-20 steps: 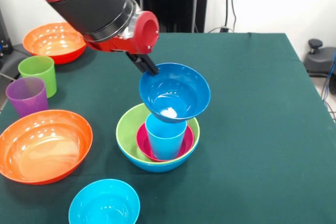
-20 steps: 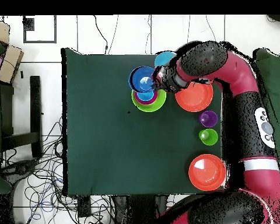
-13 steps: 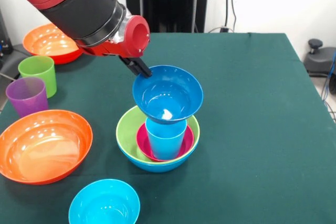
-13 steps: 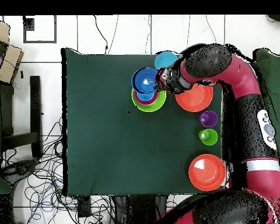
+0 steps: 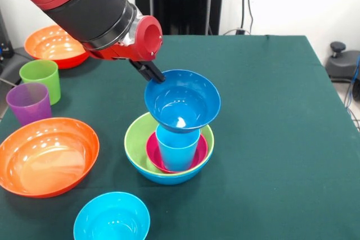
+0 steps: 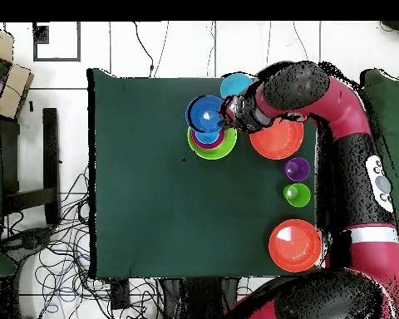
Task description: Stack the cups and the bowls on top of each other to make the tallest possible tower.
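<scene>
The tower stands mid-table: a large blue bowl holds a lime green bowl, a small magenta bowl and an upright light blue cup. A dark blue small bowl sits slightly tilted right over the cup's mouth; whether it rests on the rim I cannot tell. My gripper is shut on that bowl's far left rim. In the overhead view the gripper meets the dark blue bowl above the lime green bowl.
Left of the tower are a large orange bowl, a purple cup, a lime green cup and a second orange bowl at the far corner. A cyan small bowl lies at the near edge.
The gripper and the dark blue bowl have shifted a little to the left in the front view and stayed tilted over the light blue cup. Everything else is unmoved.
</scene>
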